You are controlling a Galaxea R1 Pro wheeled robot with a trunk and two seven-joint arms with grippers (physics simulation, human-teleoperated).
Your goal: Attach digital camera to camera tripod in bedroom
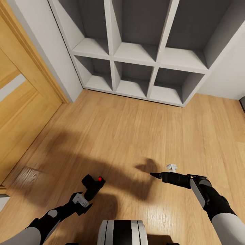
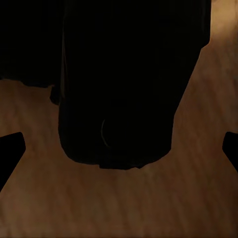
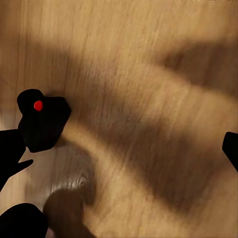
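Camera work first: your left gripper (image 1: 89, 198) pinches the digital camera (image 1: 93, 185), red button up, body running toward one o'clock. Your right gripper (image 1: 156, 175), at three o'clock, is wide open and empty. Beyond, at twelve, stands a cubby shelf (image 1: 136, 54); find the tripod.

Head looks down; wrists close, sharing floor (image 1: 136, 129).
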